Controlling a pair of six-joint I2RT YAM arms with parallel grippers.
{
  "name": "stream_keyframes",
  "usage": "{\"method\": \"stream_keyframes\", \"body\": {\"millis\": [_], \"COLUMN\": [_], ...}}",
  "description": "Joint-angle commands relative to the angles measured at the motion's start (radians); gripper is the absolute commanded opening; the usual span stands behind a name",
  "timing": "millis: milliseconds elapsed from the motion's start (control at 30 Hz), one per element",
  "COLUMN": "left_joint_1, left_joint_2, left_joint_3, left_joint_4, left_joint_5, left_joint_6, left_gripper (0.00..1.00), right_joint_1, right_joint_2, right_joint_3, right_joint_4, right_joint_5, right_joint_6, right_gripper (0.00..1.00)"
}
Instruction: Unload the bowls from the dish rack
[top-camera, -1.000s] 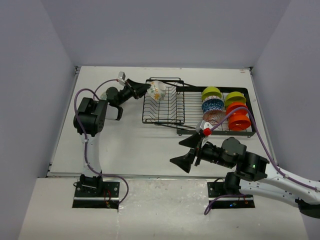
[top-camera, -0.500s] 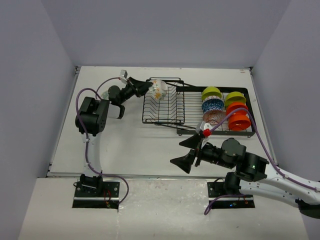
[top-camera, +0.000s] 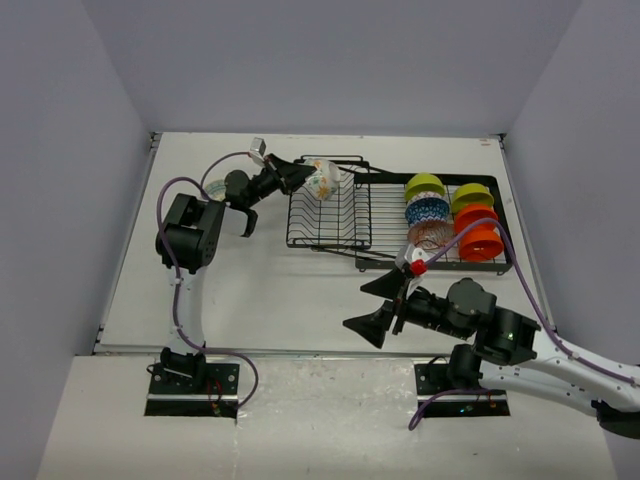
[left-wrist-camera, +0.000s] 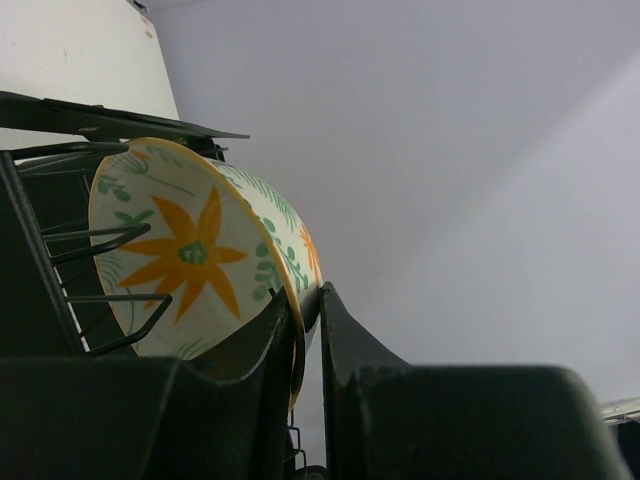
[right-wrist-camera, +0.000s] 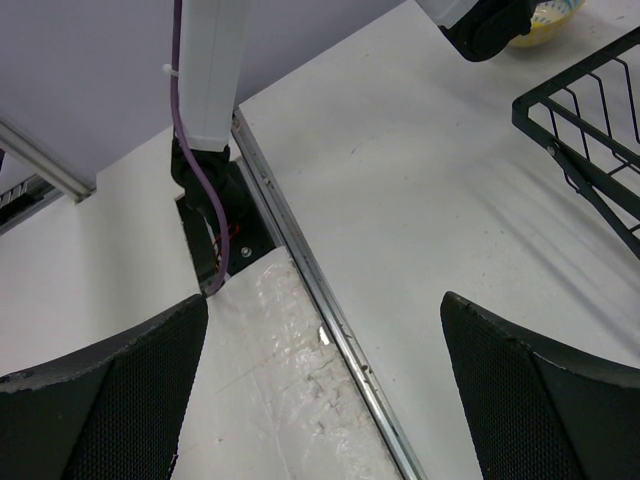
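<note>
My left gripper (top-camera: 303, 177) is shut on the rim of a cream floral bowl (top-camera: 322, 181), holding it tilted on its side at the far left corner of the black wire dish rack (top-camera: 330, 235). In the left wrist view, the gripper (left-wrist-camera: 308, 297) pinches the yellow-edged rim and the bowl (left-wrist-camera: 190, 255) lies against the rack wires (left-wrist-camera: 60, 240). The flat right section holds lime green (top-camera: 423, 186), blue-patterned (top-camera: 426, 209), pinkish (top-camera: 428, 234), a second lime green (top-camera: 470, 197) and orange (top-camera: 478, 240) bowls. My right gripper (top-camera: 375, 305) is open and empty, in front of the rack.
A yellow-inside bowl (right-wrist-camera: 548, 14) sits on the table at the far left, partly hidden by the left arm. The rack's near corner (right-wrist-camera: 590, 130) shows in the right wrist view. A metal strip (right-wrist-camera: 330, 320) marks the table's near edge. Grey walls enclose the table.
My left gripper has carried the floral bowl a little to the right along the rack's far left corner. The right arm has barely shifted.
</note>
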Motion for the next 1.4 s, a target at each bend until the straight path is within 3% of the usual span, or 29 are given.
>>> {"method": "stream_keyframes", "body": {"millis": [0, 267, 767, 967, 1067, 1167, 1200, 1233, 1267, 1367], "left_joint_1": [-0.029, -0.037, -0.037, -0.037, -0.037, -0.037, -0.039, -0.039, -0.039, -0.030], "left_joint_2": [-0.005, -0.019, -0.167, -0.247, -0.325, -0.429, -0.486, -0.512, -0.560, -0.621], "left_joint_3": [0.023, 0.026, 0.055, 0.112, 0.140, 0.216, 0.250, 0.320, 0.344, 0.405], "left_joint_4": [0.134, 0.121, 0.074, -0.105, -0.288, -0.652, -0.922, -1.048, -1.249, -1.509], "left_joint_5": [0.016, 0.010, 0.023, 0.059, 0.071, 0.010, -0.036, -0.165, -0.241, -0.560], "left_joint_6": [0.030, 0.036, 0.125, 0.269, 0.430, 0.721, 0.814, 0.965, 1.016, 1.116], "left_gripper": [0.15, 0.00, 0.00, 0.00, 0.00, 0.00, 0.00, 0.00, 0.00, 0.00], "right_joint_1": [-0.002, -0.002, -0.002, -0.002, 0.000, -0.002, -0.002, -0.002, -0.002, 0.000], "right_joint_2": [-0.015, -0.030, -0.038, -0.066, -0.072, -0.079, -0.084, -0.089, -0.098, -0.112], "right_joint_3": [-0.008, -0.011, -0.028, -0.041, -0.040, -0.040, -0.041, -0.046, -0.049, -0.061], "right_joint_4": [0.028, 0.022, 0.027, 0.025, 0.027, 0.028, 0.030, 0.036, 0.039, 0.048], "right_joint_5": [0.002, 0.005, 0.008, 0.015, 0.022, 0.067, 0.077, 0.098, 0.109, 0.161], "right_joint_6": [-0.004, -0.004, -0.006, -0.003, -0.006, -0.001, 0.001, 0.002, 0.002, -0.013], "right_gripper": [0.99, 0.99, 0.99, 0.99, 0.99, 0.99, 0.99, 0.99, 0.99, 0.99]}}
